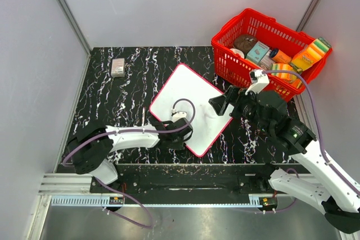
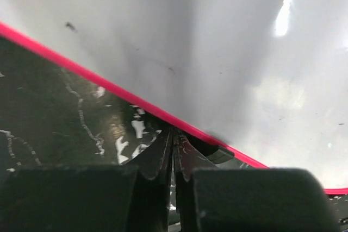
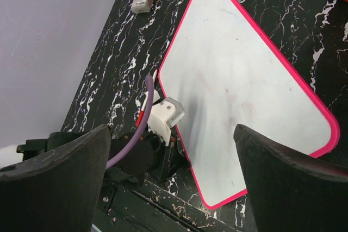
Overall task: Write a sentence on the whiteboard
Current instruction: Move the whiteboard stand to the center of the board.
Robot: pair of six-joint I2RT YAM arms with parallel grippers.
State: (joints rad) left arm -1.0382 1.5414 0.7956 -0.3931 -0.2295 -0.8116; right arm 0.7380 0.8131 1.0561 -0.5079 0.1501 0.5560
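Note:
The whiteboard [image 1: 194, 102] lies flat on the black marbled table, turned like a diamond, with its thin red rim all round. Its face is blank apart from faint smudges; no sentence shows on it in any view. My left gripper [image 1: 185, 136] is shut, with its fingertips [image 2: 174, 134] against the board's near left rim [image 2: 109, 85], and nothing shows between them. It also shows in the right wrist view [image 3: 176, 156]. My right gripper [image 1: 222, 105] is open and empty, held above the board's right side. Its fingers [image 3: 60, 177] frame the board [image 3: 244, 85] from above.
A red basket [image 1: 225, 54] full of groceries stands at the back right, close to the right arm. A small grey box [image 1: 117, 67] lies at the back left. A thin white and red pen-like stick [image 1: 144, 115] lies by the left arm, partly behind its purple cable [image 3: 142, 117].

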